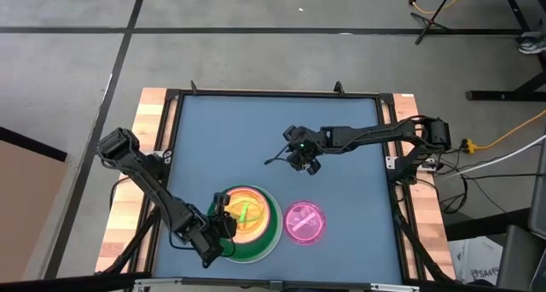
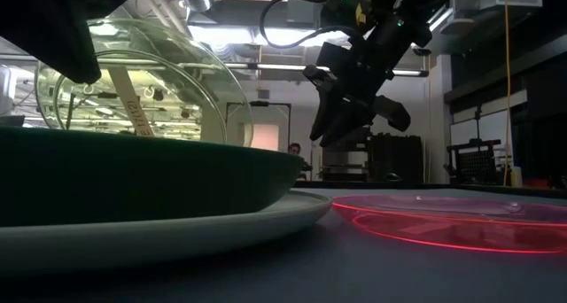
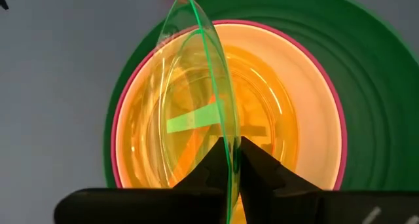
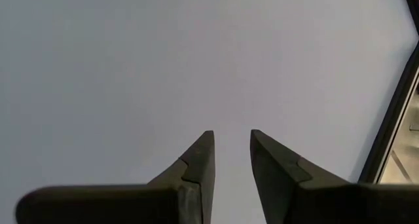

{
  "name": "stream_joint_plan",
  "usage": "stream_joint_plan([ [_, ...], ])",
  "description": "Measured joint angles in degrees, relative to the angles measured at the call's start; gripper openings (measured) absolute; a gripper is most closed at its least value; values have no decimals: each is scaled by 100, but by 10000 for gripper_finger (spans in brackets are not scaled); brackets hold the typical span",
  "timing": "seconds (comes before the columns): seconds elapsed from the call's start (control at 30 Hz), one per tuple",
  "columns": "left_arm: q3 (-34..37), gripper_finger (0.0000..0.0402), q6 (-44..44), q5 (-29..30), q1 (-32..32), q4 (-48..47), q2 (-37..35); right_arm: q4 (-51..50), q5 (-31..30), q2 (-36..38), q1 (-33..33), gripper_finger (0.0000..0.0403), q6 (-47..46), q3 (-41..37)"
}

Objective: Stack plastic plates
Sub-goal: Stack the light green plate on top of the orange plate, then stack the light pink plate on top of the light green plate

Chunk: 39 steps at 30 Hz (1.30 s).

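Cream plate (image 3: 314, 86) mostly under orange plate (image 3: 262, 119)

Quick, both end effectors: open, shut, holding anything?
Left end effector: shut on the translucent green plate, tilted above the stack.
Right end effector: open, empty.

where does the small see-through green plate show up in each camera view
High view: small green plate, bottom centre, held on edge over the stack.
Low view: upper left, tilted above the dark green plate.
Left wrist view: centre, pinched between the left fingers.
Right wrist view: not in it.
Shared landmark: the dark green plate.
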<state>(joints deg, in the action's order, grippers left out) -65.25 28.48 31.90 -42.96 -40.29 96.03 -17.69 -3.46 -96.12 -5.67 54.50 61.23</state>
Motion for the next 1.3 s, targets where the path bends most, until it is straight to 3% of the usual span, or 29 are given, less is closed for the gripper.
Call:
stream_joint_plan([
  [0.33, 2, 88, 669, -77, 127, -11, 0, 0, 0, 0, 0, 89, 0, 0],
  [0.47, 2, 108, 752, -590, 196, 6, 0, -2, 0, 1, 0, 89, 0, 0],
  [0.87, 4, 111, 893, -1619, 237, 42, 0, -2, 0, 0, 0, 89, 0, 0],
  [1.3, 4, 112, 1168, -1620, 344, 44, 0, -4, 1, 1, 0, 89, -6, 0],
])
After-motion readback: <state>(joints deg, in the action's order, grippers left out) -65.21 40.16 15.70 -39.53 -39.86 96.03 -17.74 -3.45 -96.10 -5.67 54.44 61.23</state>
